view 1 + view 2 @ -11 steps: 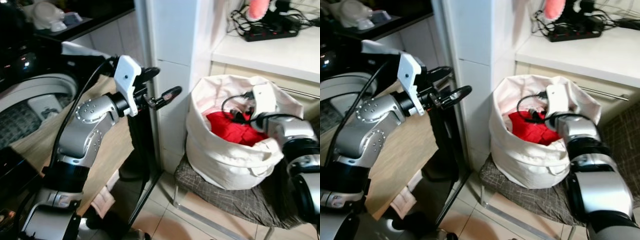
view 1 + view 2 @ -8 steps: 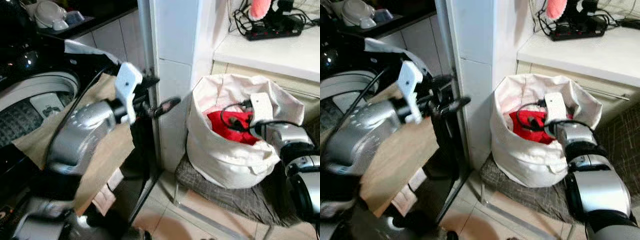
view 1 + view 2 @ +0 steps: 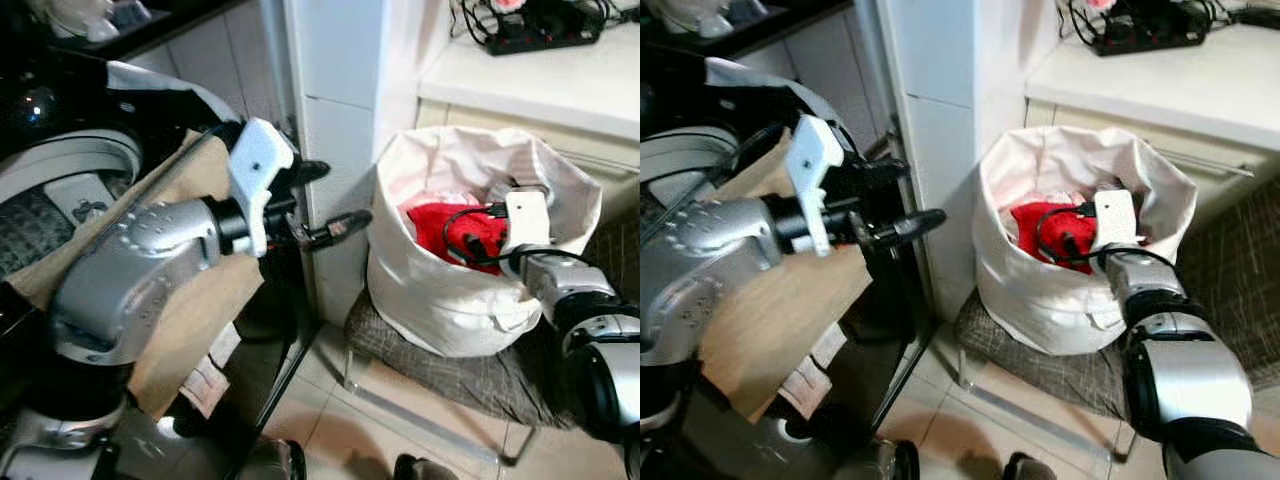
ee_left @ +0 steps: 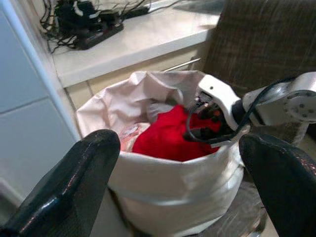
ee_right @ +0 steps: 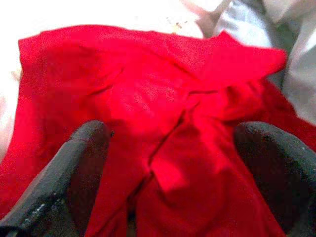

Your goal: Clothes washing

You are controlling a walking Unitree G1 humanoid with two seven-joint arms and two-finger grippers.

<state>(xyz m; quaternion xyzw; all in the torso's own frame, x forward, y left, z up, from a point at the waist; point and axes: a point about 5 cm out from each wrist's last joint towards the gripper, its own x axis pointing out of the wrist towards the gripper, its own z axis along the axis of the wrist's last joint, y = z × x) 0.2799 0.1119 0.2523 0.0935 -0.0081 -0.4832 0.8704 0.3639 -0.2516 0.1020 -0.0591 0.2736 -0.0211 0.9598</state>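
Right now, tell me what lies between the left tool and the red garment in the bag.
In the left wrist view, the white laundry bag's near wall lies between the left tool and the red garment.

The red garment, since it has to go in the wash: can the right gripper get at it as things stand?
Probably yes: the right gripper is inside the white laundry bag, fingers open just above the red garment, nothing between.

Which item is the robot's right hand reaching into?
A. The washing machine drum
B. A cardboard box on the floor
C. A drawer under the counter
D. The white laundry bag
D: the right hand is down inside the white laundry bag, its fingers open just above the red garment.
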